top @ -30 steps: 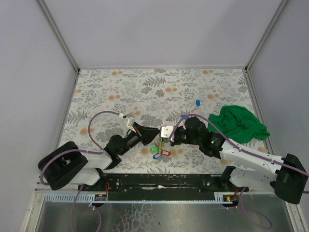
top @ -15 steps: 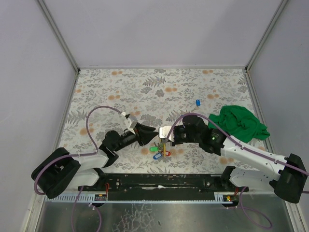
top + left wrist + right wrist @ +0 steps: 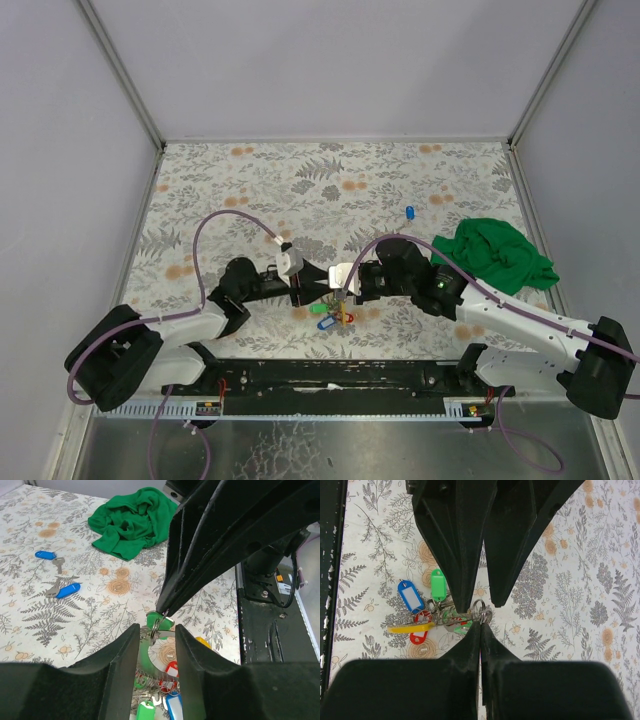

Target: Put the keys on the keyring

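The keyring [image 3: 150, 661] is a thin grey metal band carrying keys with green [image 3: 438, 585], blue [image 3: 410, 596], red and yellow [image 3: 412, 628] tags. My right gripper [image 3: 481, 623] is shut on the keyring's end, where a small split ring [image 3: 480, 610] and a green tag [image 3: 161, 622] sit. My left gripper [image 3: 157, 630] is open, one finger on each side of the keyring just below the right gripper's tips [image 3: 163, 611]. In the top view both grippers meet above the bunch [image 3: 335, 315]. Two loose blue-tagged keys [image 3: 45, 555] [image 3: 67, 590] lie farther back.
A crumpled green cloth [image 3: 495, 255] lies at the right of the floral table [image 3: 250, 180]. One loose blue key [image 3: 409, 211] lies behind the right arm. The black rail of the arm bases [image 3: 330, 375] runs just in front of the bunch.
My left gripper has swung right and moved in on the keyring, and its jaws have opened wider. The right gripper has held shut on the keyring, shifting slightly.
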